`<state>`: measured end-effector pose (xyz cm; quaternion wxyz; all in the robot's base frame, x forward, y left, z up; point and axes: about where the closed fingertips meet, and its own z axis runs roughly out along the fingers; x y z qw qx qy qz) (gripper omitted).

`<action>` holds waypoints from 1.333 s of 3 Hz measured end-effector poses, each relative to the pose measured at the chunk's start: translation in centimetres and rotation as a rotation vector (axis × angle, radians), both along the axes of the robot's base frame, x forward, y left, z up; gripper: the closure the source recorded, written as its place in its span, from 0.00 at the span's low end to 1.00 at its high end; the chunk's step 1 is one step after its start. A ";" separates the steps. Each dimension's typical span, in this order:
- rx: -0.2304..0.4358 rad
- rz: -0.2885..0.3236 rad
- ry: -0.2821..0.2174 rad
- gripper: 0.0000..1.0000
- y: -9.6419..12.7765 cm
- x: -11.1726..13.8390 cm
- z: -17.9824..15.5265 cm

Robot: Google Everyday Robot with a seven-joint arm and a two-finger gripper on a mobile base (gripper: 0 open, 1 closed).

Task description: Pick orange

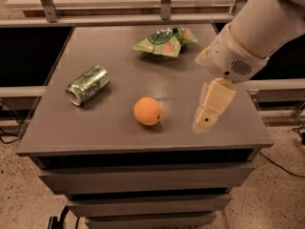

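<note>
The orange [148, 111] is a round orange fruit with a small dark dot on its side. It rests on the grey table [119, 132], near the front and about the middle. My gripper [205, 122] hangs from the white arm that comes in from the upper right. It points down over the table's front right part, to the right of the orange and clear of it. It holds nothing that I can see.
A green can [87, 85] lies on its side at the left of the table. A green snack bag [165, 41] lies at the back centre. A metal rail and shelf run behind the table. Drawer fronts sit below its front edge.
</note>
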<state>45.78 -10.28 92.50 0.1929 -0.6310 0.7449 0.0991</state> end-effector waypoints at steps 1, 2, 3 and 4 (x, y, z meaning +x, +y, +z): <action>0.072 0.055 0.023 0.00 4.4 0.2 -2.1; 0.140 0.112 0.012 0.00 8.1 0.0 -3.3; 0.183 0.142 0.000 0.00 10.4 0.3 -4.4; 0.210 0.160 -0.006 0.18 11.7 0.6 -5.7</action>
